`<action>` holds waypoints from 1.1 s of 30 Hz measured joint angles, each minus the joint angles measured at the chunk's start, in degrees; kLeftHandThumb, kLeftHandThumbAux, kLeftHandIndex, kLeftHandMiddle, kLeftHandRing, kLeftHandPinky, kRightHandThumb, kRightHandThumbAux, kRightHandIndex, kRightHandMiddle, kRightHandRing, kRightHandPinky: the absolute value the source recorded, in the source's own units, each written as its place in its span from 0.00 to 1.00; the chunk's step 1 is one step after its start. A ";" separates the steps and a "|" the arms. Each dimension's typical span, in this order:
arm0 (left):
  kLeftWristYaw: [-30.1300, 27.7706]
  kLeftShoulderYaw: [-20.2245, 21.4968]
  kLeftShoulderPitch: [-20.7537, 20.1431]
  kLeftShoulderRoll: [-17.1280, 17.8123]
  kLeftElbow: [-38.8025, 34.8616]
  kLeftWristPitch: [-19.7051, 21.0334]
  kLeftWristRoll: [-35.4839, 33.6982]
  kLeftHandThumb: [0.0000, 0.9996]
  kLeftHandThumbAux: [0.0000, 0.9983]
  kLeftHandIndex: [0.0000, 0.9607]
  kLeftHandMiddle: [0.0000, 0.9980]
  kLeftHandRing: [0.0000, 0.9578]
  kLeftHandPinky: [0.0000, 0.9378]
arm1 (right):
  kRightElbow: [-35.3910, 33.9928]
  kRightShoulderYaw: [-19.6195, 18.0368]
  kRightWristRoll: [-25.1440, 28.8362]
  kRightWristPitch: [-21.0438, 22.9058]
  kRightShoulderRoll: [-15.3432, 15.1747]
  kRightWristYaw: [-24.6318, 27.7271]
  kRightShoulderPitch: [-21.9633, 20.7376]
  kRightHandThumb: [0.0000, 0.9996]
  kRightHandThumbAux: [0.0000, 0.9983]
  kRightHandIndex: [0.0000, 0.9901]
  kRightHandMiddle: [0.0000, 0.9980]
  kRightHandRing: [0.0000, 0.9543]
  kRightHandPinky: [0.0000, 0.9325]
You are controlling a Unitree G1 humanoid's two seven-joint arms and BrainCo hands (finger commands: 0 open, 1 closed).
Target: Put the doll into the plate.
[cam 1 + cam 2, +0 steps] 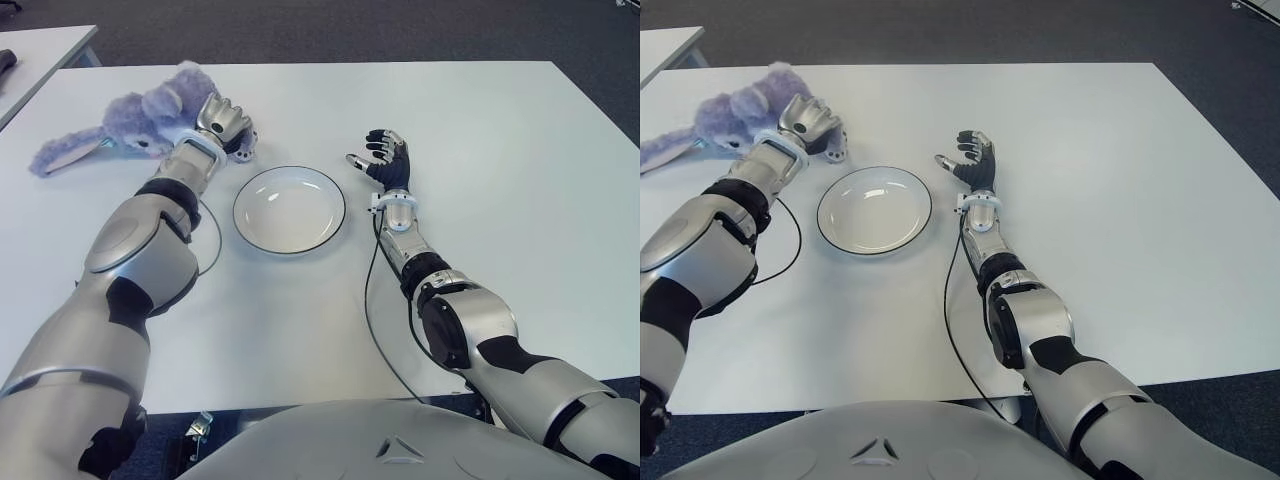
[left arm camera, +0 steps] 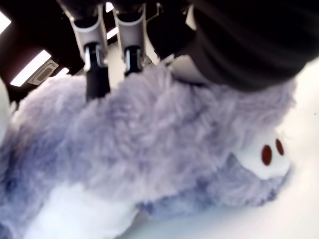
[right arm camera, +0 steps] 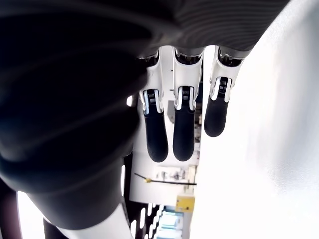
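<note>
left robot hand (image 1: 222, 122) closed on doll (image 1: 130, 125) (far-left table (image 1: 500, 180) corner) | plate (image 1: 289, 209) mid-table, bare | right robot hand (image 1: 385, 160) beside plate, fingers spread, holding nothing

Robot hand (image 2: 149, 59) against purple doll (image 2: 164, 149)

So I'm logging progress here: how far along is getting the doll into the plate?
Early stage. Done: the left hand has reached the purple doll at the table's far left and sits against it. In hand: the grasp, with fingers pressing into the fur; whether it is secure is unclear. Left: lifting it and setting it in the plate, which holds nothing. The right hand shows open, right of the plate.
</note>
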 measured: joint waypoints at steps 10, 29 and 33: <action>0.00 3.26 0.84 0.39 0.00 -0.67 -1.85 0.95 0.65 0.39 0.50 0.56 0.86 | -0.01 -0.16 0.03 0.00 0.00 0.16 0.00 0.05 0.96 0.32 0.34 0.33 0.26; 0.00 7.58 1.03 0.64 -0.28 -2.24 -4.01 0.85 0.67 0.41 0.55 0.85 0.89 | -0.01 -0.45 0.07 0.00 0.01 0.58 0.00 0.04 0.96 0.32 0.34 0.33 0.27; 0.00 9.02 1.00 0.64 -0.56 -3.17 -5.22 0.85 0.67 0.41 0.55 0.85 0.89 | -0.01 -0.55 0.09 0.00 0.01 0.87 0.00 0.05 0.96 0.33 0.34 0.33 0.27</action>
